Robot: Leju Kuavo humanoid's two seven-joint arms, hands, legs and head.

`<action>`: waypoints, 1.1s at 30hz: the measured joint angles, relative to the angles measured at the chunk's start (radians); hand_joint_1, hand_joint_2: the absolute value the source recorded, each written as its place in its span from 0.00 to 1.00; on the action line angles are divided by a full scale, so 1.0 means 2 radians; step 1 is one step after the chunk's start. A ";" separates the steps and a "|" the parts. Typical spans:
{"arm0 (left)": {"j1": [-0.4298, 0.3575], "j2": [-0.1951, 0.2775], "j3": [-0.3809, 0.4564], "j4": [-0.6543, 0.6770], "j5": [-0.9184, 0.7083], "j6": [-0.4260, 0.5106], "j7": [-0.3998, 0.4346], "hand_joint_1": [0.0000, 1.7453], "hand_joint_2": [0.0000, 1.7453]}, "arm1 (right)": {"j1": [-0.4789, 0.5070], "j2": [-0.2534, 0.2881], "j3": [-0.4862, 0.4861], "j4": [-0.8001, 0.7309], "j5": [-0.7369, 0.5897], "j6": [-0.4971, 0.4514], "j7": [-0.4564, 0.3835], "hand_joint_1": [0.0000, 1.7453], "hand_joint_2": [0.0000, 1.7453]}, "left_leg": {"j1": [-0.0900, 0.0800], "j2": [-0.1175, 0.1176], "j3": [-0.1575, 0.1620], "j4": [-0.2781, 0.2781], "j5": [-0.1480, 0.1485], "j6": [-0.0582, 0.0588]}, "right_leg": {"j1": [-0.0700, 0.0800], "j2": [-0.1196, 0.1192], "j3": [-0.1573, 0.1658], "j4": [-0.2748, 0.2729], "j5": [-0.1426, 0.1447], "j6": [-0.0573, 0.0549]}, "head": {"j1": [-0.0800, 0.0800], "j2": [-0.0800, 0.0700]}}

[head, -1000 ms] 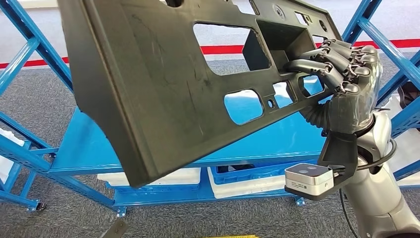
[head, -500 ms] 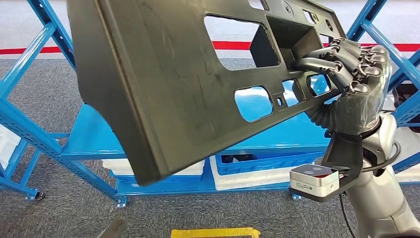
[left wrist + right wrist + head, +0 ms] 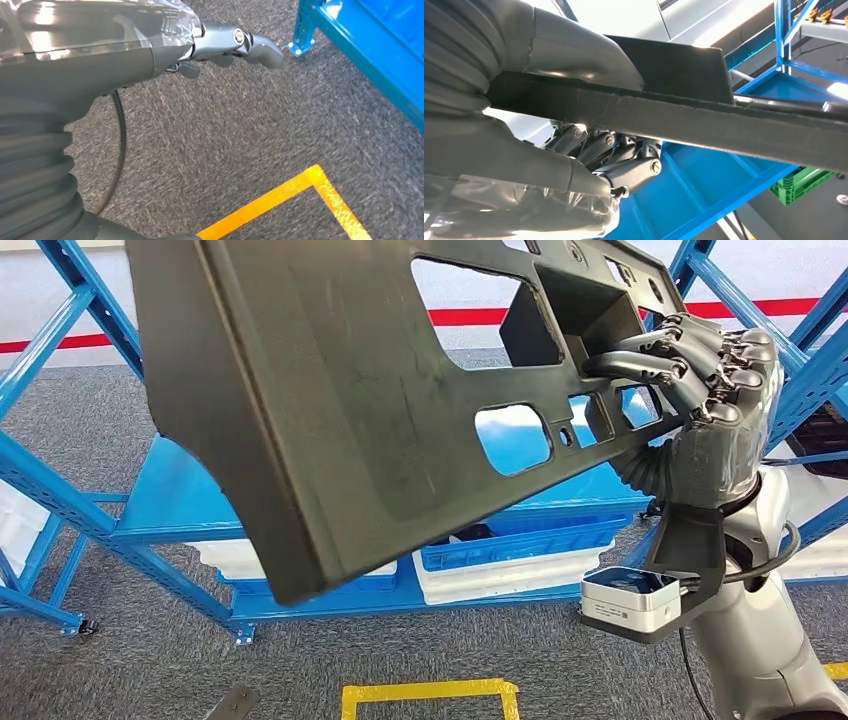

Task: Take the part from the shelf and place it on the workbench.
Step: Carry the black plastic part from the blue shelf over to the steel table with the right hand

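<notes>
We see our right hand [image 3: 715, 390] with fingers [image 3: 640, 365] clamped on a large, flat black plastic panel [image 3: 330, 410] with rectangular cut-outs, tilted before the blue metal shelf [image 3: 190, 505]. Our left hand [image 3: 150, 45] hangs with fingers open, holding nothing.

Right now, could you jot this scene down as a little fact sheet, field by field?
held: black panel, tilted, lifted clear of the shelf
holder: right hand, fingers hooked through an opening at the panel's end
other hand: left hand, holds nothing, hangs over grey carpet
behind: blue shelf, blue and white bins on its lower level
floor: yellow tape
</notes>
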 joint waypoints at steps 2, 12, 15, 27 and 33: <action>0.000 0.000 0.000 0.000 0.000 -0.001 0.000 0.00 1.00 | 0.001 0.001 0.000 0.000 0.000 0.000 0.000 1.00 1.00 | 0.002 0.000 0.040 -0.051 0.024 0.000 | 0.000 0.000 -0.009 0.001 0.006 0.003 | 0.000 0.000; -0.002 -0.003 0.000 0.000 -0.006 -0.003 0.002 0.00 1.00 | 0.012 -0.004 -0.009 0.000 -0.002 -0.001 -0.003 1.00 1.00 | -0.001 0.002 0.077 -0.155 0.060 0.024 | 0.000 0.000 -0.043 0.069 -0.043 0.024 | 0.004 0.000; -0.001 -0.003 0.000 0.000 -0.007 -0.004 0.002 0.00 1.00 | 0.019 -0.006 -0.013 0.000 -0.003 -0.001 -0.003 1.00 1.00 | -0.003 0.003 0.055 -0.153 0.075 0.025 | 0.000 0.000 -0.056 0.145 -0.076 0.024 | 0.007 0.000; -0.001 -0.004 0.000 0.000 -0.007 -0.008 0.001 0.00 1.00 | 0.015 -0.009 -0.019 0.001 -0.008 0.008 0.001 1.00 1.00 | -0.003 0.001 0.002 -0.095 0.049 0.005 | 0.000 -0.001 0.022 -0.006 -0.016 0.004 | 0.005 0.000; -0.001 -0.004 -0.001 0.000 -0.008 -0.008 0.001 0.00 1.00 | 0.012 -0.007 -0.017 0.005 -0.008 0.011 0.002 1.00 1.00 | 0.002 0.001 0.043 -0.041 0.041 0.002 | -0.001 -0.002 -0.023 -0.004 0.020 0.005 | 0.000 0.000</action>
